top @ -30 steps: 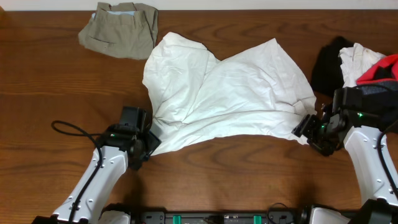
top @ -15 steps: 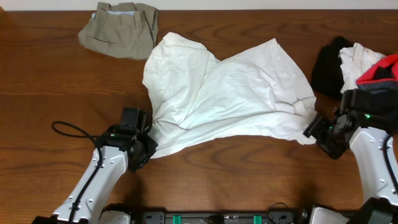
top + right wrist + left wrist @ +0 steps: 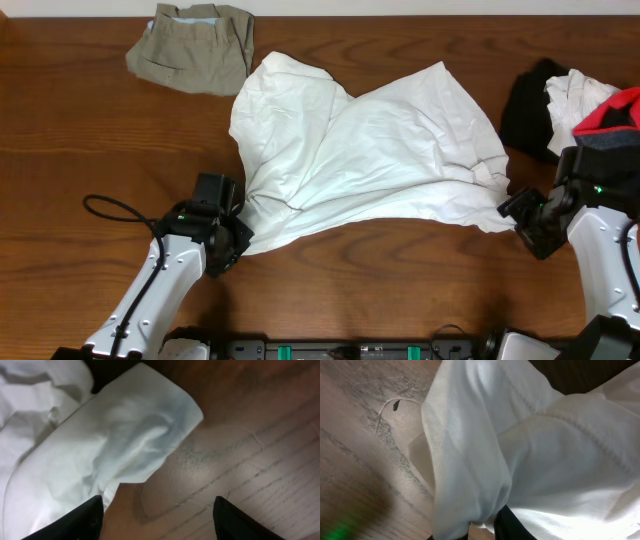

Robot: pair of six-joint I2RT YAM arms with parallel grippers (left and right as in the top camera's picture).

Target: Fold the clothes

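A white garment [image 3: 360, 150] lies spread and wrinkled across the middle of the table. My left gripper [image 3: 232, 240] is shut on its near left corner. In the left wrist view the white cloth [image 3: 470, 460] is bunched between the fingers [image 3: 485, 530]. My right gripper [image 3: 522, 215] is open and empty, just right of the garment's near right corner [image 3: 495, 215]. In the right wrist view that corner [image 3: 135, 435] lies flat on the wood ahead of the spread fingers [image 3: 157, 520], with bare wood between them.
Folded khaki shorts [image 3: 190, 45] lie at the back left. A pile of black [image 3: 528, 100], white [image 3: 580, 95] and red [image 3: 618, 108] clothes sits at the right edge, just behind my right arm. A black cable [image 3: 110, 210] loops left of the left arm.
My right gripper has drawn back to the right, off the garment's near right corner, which now lies on the table. The left gripper has closed on its corner.
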